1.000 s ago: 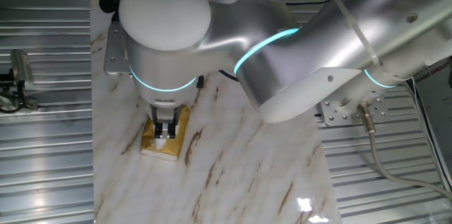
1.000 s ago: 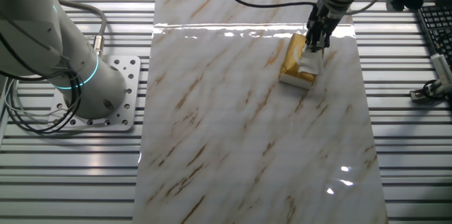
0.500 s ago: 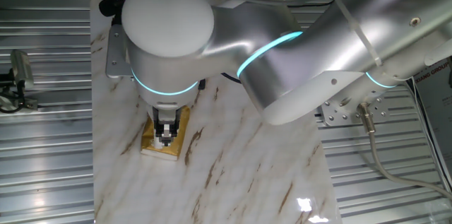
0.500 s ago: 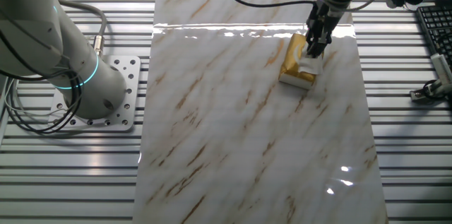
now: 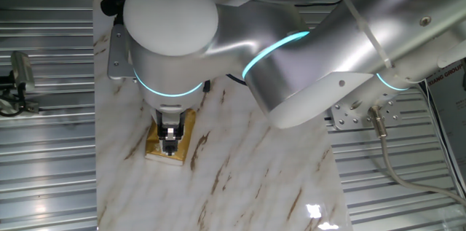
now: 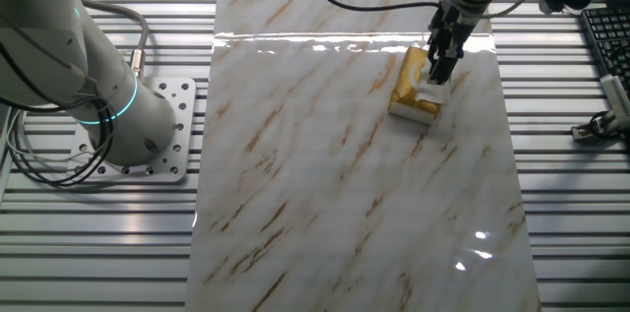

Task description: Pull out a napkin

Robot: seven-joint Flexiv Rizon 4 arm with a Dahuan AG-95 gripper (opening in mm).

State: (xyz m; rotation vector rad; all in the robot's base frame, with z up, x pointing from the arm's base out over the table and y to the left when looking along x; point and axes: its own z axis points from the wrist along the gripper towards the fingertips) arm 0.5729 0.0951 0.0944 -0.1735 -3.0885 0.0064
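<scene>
Napkin [image 6: 430, 93] shows white on top of the golden pack [image 6: 411, 88], which lies flat on the marble surface [image 6: 335, 204]. Right above it, the pincer [image 6: 439, 74] points straight down, fingers drawn close and pinching the napkin. Beyond, the silver arm [image 5: 306, 49] looms large.

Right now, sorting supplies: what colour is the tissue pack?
Golden yellow tissue pack, clearest in the other fixed view.

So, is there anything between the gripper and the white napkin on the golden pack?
No gap shows. In the other fixed view the gripper comes down right onto the napkin atop the golden tissue pack.
</scene>
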